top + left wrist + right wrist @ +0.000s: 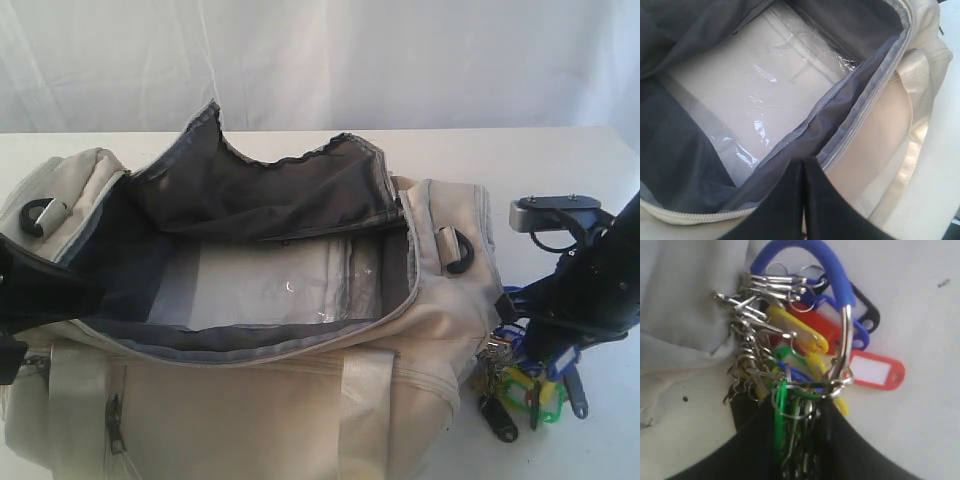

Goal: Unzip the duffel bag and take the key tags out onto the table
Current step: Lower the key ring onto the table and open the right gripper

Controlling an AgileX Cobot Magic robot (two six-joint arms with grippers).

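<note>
Right hand (pixel 797 412) gripping one key-tag bunch (pixel 800 335), left hand one bag (pixel 250 400)

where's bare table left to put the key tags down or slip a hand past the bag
Bare table right of the duffel bag, beyond the right tool, and a strip between the bag's back and the white backdrop. Crowded: against the bag's right end, where that tool holds the key tags.
</note>
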